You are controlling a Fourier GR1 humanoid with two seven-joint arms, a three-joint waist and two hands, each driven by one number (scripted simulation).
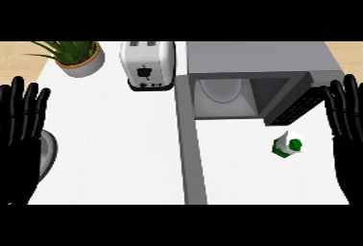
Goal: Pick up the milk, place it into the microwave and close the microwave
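At the far left the left hand (21, 120) rests with fingers straight and spread, holding nothing, beside a potted plant (77, 55) and a toaster (147, 65) at the back of the white counter (120, 153). Right of these stands the microwave (255, 60) with its door (190, 144) swung open. The milk (287, 145) stands on the counter just before its opening, near the right hand (346, 120), likewise flat, spread and empty.
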